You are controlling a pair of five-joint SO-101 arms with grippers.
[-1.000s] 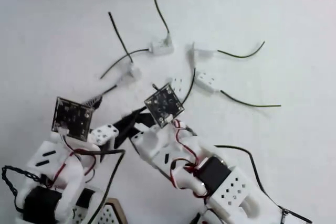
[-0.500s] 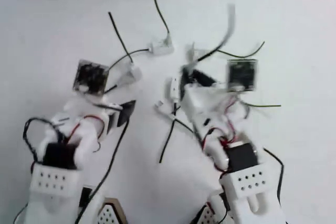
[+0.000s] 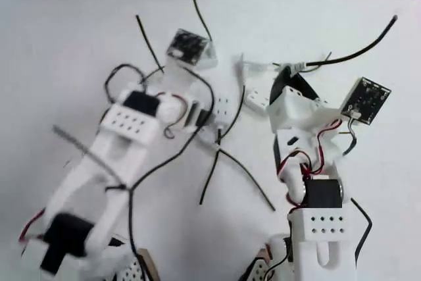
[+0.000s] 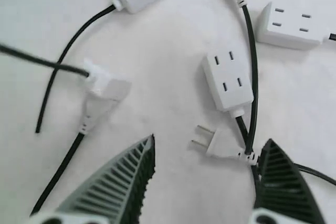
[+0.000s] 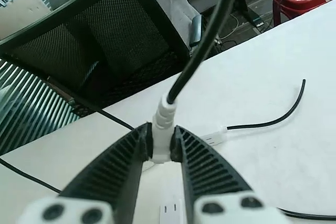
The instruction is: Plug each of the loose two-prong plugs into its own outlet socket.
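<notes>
Left wrist view looks down on a loose white two-prong plug with a black cord (image 4: pixel 214 144). It lies flat on the white table (image 4: pixel 168 51), between the fingers of the left gripper (image 4: pixel 210 141). The jaws of this gripper stand wide open and touch nothing. Just beside the plug lies a white rectangular plastic outlet block (image 4: pixel 228 80) with its sockets facing up; the prongs do not point toward it.

Further to the right, the right gripper (image 5: pixel 161 132) has its jaws closed on a second white plug (image 5: pixel 164 115), held above the table with its black cord rising upward. In the high view it is near another white outlet block (image 3: pixel 258 100).

I judge that the insertion step belongs to the right arm, while the left arm is only at the grasping step. Next, the right arm needs to line up the prongs with the slots of a free socket and press straight in. The left gripper should close on the plug body, not on the cord.
</notes>
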